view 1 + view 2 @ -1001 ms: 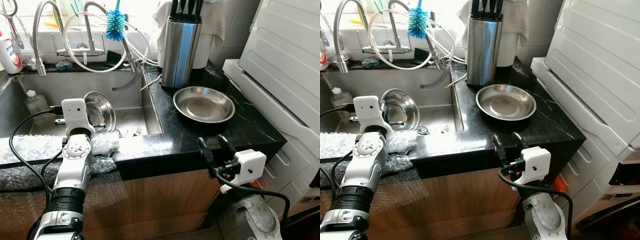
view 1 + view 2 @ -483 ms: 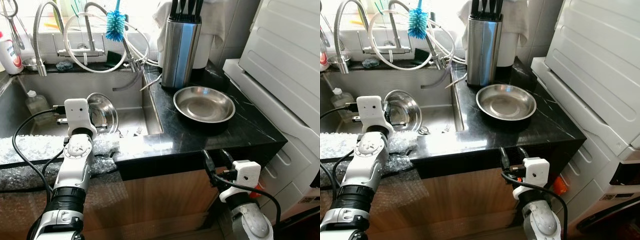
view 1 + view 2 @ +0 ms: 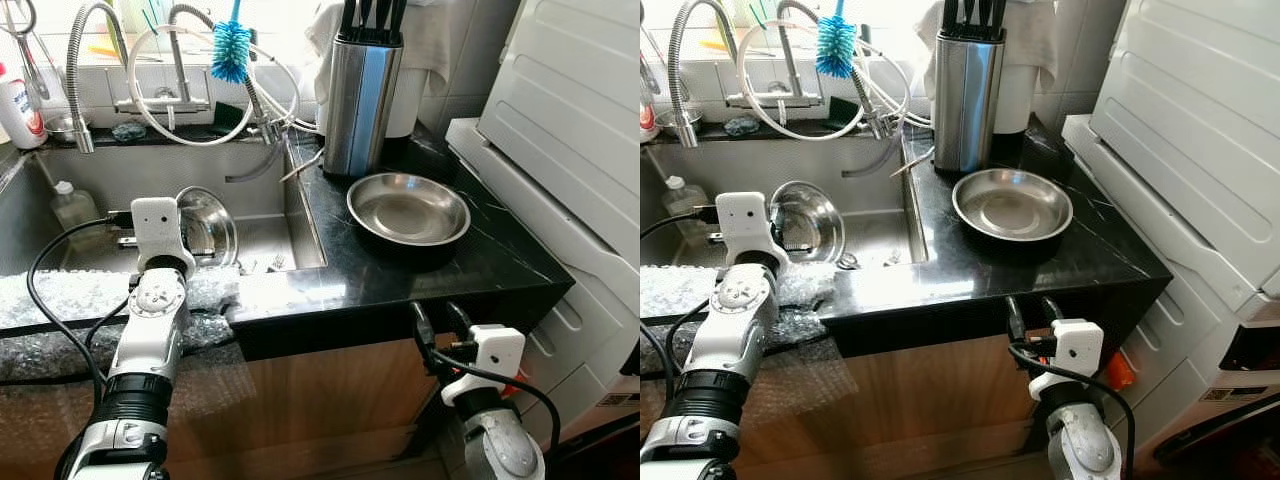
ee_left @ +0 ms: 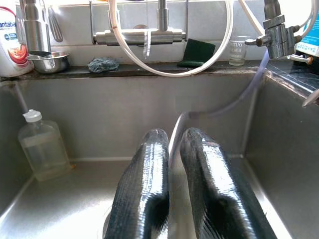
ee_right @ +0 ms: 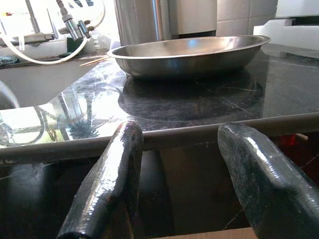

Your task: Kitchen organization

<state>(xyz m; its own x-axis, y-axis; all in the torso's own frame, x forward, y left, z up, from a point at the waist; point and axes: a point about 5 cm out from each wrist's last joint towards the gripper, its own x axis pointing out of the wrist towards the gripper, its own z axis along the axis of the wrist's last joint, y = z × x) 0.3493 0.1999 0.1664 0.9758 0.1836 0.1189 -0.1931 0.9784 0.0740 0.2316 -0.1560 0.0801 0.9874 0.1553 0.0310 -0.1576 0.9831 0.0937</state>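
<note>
**Lin:** Bowl in the sink is the thing I watch. It stands on its edge near the front wall of the sink, and the left gripper has its jaws almost together on the thin rim of it. The grip looks narrow to me.

**Tomas:** So what can go wrong?

**Lin:** I judge that the rim can slip out from the black fingers if the arm lifts fast. Steel is smooth and maybe wet. Then the bowl falls on the cutlery at the bottom of the sink.

**Tomas:** And the right side?

**Lin:** The right gripper hangs below the front edge of the table, jaws apart, holding nothing. If it goes forward straight, the fingers can hit the front of the stone edge. It must go up first, I think.

**Tomas:** Where would the bowl go?

**Lin:** Probably on the table, near the pan that lies there already. The knife block is just behind the pan, and the hoses of the faucet hang over the sink. A wide swing with the bowl can catch a hose or knock the block.
</note>
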